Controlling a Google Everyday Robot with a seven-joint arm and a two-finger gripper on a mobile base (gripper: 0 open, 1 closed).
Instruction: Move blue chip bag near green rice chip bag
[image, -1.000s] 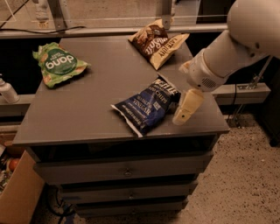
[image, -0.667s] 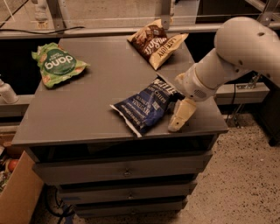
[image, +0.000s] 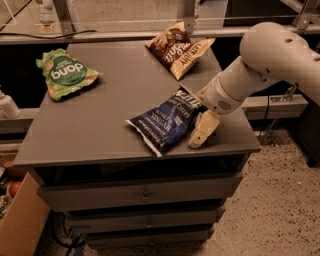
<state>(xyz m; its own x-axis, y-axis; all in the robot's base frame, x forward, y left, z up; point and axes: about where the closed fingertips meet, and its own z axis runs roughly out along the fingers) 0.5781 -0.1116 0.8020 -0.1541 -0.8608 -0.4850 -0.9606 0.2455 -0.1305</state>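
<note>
The blue chip bag (image: 167, 122) lies flat near the front right of the grey cabinet top (image: 100, 125), its white "VINEGAR" lettering facing up. The green rice chip bag (image: 64, 73) lies at the far left, well apart from it. My gripper (image: 203, 131) hangs from the white arm (image: 260, 65) and points down at the blue bag's right edge, close to or touching it. Nothing is lifted.
A brown-and-cream chip bag (image: 177, 49) lies at the back right of the top. The cabinet has drawers (image: 142, 192) below. A cardboard box (image: 20, 220) stands on the floor at the lower left. A white object (image: 7, 105) sits at the left edge. A metal rail (image: 125, 34) runs behind.
My gripper has moved slightly left and down, closer to the blue bag's right edge. The bags have not moved.
</note>
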